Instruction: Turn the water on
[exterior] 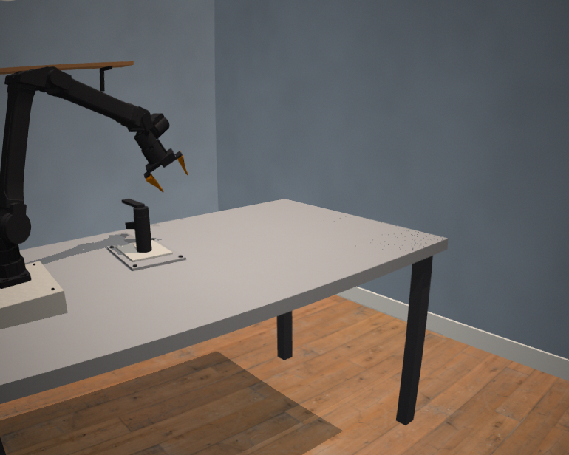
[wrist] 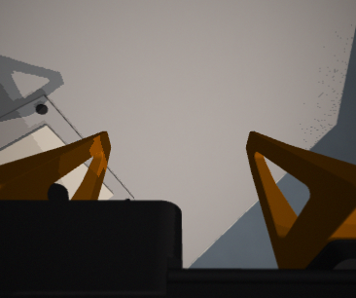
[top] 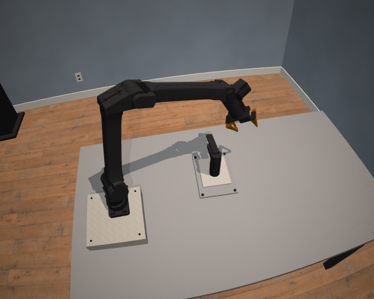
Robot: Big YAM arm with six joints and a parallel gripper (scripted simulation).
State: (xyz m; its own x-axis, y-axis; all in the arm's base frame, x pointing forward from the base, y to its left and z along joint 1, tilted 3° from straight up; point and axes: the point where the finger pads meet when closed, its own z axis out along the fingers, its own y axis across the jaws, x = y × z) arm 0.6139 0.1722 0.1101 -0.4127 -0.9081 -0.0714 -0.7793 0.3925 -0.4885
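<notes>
A black tap [top: 214,162] stands upright on a pale plate [top: 215,176] screwed to the grey table. Its flat lever [top: 212,144] lies level on top and points away toward the far table edge; in the exterior view the lever [exterior: 134,203] points left. My gripper [top: 242,123] with orange fingers hangs in the air above and to the right of the tap, tilted downward, open and empty. It also shows in the exterior view [exterior: 166,173]. In the wrist view the fingers stand wide apart over bare table, with a corner of the plate [wrist: 43,144] at the left.
My arm's base sits on a pale block [top: 115,217] at the table's near left. The table's far edge runs close behind the tap. A wooden wall shelf [exterior: 64,66] hangs behind the arm.
</notes>
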